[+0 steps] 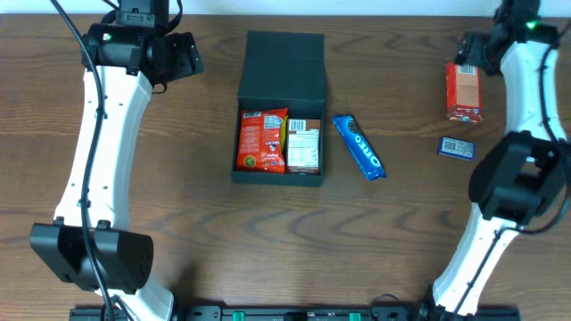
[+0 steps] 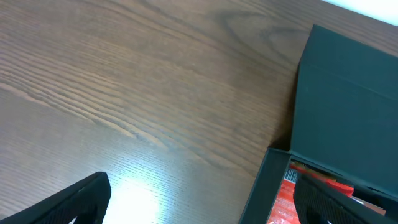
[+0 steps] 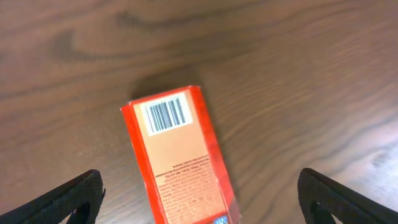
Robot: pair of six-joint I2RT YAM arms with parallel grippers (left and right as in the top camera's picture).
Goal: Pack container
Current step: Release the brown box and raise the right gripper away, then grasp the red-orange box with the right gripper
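The matte black container (image 1: 243, 125) lies at mid-table with its flap lid (image 1: 284, 61) open toward the back. Inside it are a red snack packet (image 1: 261, 140) and a brown-and-white packet (image 1: 302, 145). A blue Oreo packet (image 1: 359, 147) lies on the table just right of it. My left gripper (image 1: 186, 55) is open and empty, left of the lid; in the left wrist view (image 2: 205, 205) the container's left wall (image 2: 264, 193) runs between its fingers. My right gripper (image 1: 471, 53) is open above a red carton (image 1: 463, 91), which lies between its fingers (image 3: 205, 202) in the right wrist view.
A small blue packet (image 1: 457, 148) lies on the table in front of the red carton (image 3: 177, 155). The wooden table (image 1: 178, 196) runs wide on both sides of the container. Both arm bases stand at the front edge.
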